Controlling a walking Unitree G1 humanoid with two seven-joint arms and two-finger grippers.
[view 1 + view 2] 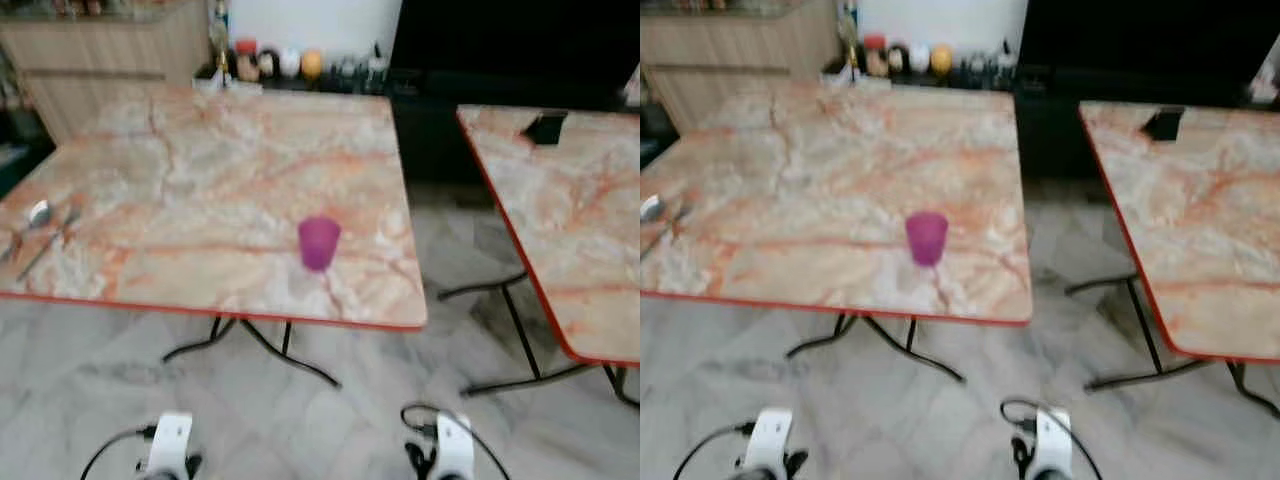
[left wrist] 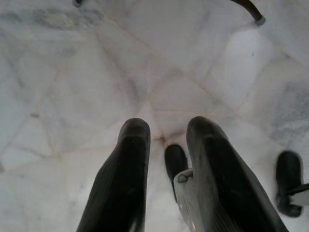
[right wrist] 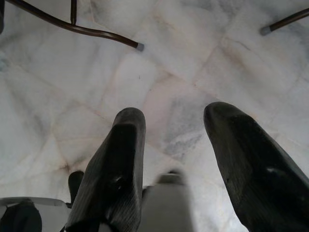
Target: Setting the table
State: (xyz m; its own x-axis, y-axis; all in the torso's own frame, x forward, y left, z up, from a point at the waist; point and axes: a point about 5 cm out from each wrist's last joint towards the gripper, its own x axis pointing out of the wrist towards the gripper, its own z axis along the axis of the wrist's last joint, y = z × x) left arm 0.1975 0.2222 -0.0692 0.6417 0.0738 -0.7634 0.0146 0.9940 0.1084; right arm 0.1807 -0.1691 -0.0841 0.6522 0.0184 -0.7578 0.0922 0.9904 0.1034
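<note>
The purple cup (image 1: 319, 242) stands upright near my table's (image 1: 200, 130) front edge, toward its right corner; cutlery (image 1: 40, 228) lies at the left edge. I should step close before reaching. My left gripper (image 2: 166, 140) and right gripper (image 3: 174, 130) hang floorward, fingers apart, holding nothing.

Both your arms are just hanging low at your sides, wrists peeking in at the bottom of the head view. Left gripper (image 2: 166, 133) points down at a slant with its fingers a little apart, nothing between them. Right gripper (image 3: 176, 121) also aims down, fingers spread wider, holding nothing.
</note>
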